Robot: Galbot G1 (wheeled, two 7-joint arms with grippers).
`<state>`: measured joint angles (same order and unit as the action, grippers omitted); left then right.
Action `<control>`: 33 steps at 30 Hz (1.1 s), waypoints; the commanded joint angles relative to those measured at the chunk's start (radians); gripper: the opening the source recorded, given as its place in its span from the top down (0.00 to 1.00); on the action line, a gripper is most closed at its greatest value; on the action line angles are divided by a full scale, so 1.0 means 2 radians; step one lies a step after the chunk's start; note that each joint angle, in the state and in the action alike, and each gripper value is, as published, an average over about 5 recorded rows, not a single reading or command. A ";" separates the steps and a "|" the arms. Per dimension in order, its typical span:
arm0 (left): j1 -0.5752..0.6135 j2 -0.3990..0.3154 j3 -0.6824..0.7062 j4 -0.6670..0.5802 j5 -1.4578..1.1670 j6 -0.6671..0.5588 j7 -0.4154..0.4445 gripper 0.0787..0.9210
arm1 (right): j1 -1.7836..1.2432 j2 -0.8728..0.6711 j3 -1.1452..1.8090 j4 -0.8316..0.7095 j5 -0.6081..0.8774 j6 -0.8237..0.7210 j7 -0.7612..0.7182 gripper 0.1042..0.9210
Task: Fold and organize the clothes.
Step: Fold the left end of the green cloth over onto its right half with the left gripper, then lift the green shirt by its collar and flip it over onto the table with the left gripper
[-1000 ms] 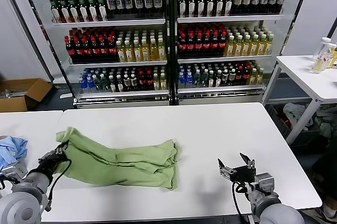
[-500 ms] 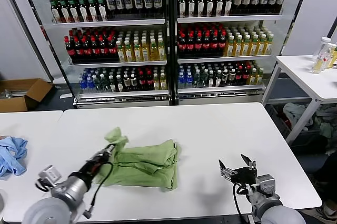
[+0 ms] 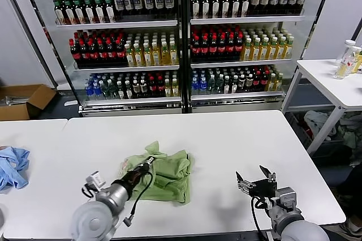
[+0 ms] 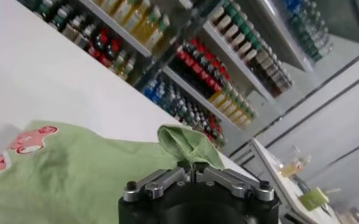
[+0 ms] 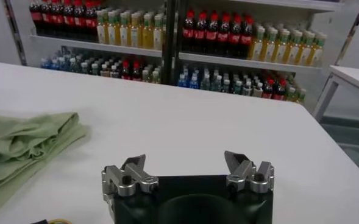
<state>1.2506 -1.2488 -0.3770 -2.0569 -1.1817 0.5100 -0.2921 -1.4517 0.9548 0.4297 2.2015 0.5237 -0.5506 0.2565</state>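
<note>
My left gripper reaches forward, clamped on the green shirt, which lies long side across the table; my right gripper hovers parted.

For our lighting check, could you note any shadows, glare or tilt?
Head view: even light, faint shadow under the polo shirt. Left wrist view: shelves slant steeply behind the left pincer clamping it. Right wrist view: table glare-free, right pincer idle.
</note>
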 commanded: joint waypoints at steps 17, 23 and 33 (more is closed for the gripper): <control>0.020 0.028 -0.003 -0.043 0.152 -0.013 0.053 0.40 | 0.026 0.005 -0.014 -0.024 0.002 -0.001 0.002 0.12; 0.037 0.052 -0.047 0.005 0.299 -0.055 0.042 0.20 | 0.029 0.010 -0.017 -0.026 0.001 -0.001 0.003 0.12; 0.062 0.073 -0.042 0.062 0.339 -0.055 0.053 0.12 | 0.027 0.011 -0.012 -0.026 0.000 -0.001 0.006 0.12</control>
<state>1.3214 -1.1496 -0.4172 -2.0226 -0.6848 0.4261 -0.2045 -1.3997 0.9741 0.4033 2.1494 0.5241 -0.5529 0.2656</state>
